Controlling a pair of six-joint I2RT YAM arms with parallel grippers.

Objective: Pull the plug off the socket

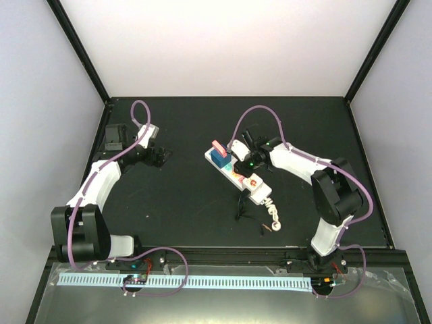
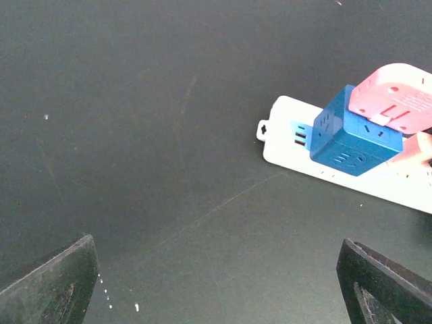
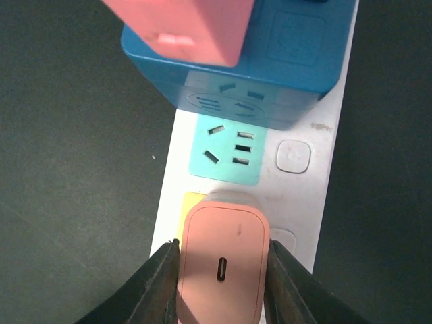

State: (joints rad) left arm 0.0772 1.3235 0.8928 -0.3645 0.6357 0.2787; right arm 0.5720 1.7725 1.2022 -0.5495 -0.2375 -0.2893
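Observation:
The white socket strip [image 1: 260,196] lies slanted at mid-table. In the right wrist view its white body [image 3: 317,196] bears a teal outlet [image 3: 226,152]. A salmon-pink plug [image 3: 223,266] stands in the strip just below it. My right gripper [image 3: 223,287] is shut on that plug, one finger on each side. In the top view the right gripper [image 1: 241,169] sits over the strip and hides the plug. A blue cube adapter [image 1: 219,158] with a pink plug [image 1: 219,146] on top sits at the strip's far end. My left gripper [image 1: 160,157] is open and empty, well to the left.
The strip's bundled white cord [image 1: 271,215] lies at its near end, with small dark bits [image 1: 239,210] beside it. The left wrist view shows the strip's end [image 2: 283,142], the blue cube [image 2: 351,135] and its pink plug [image 2: 398,98] at the right.

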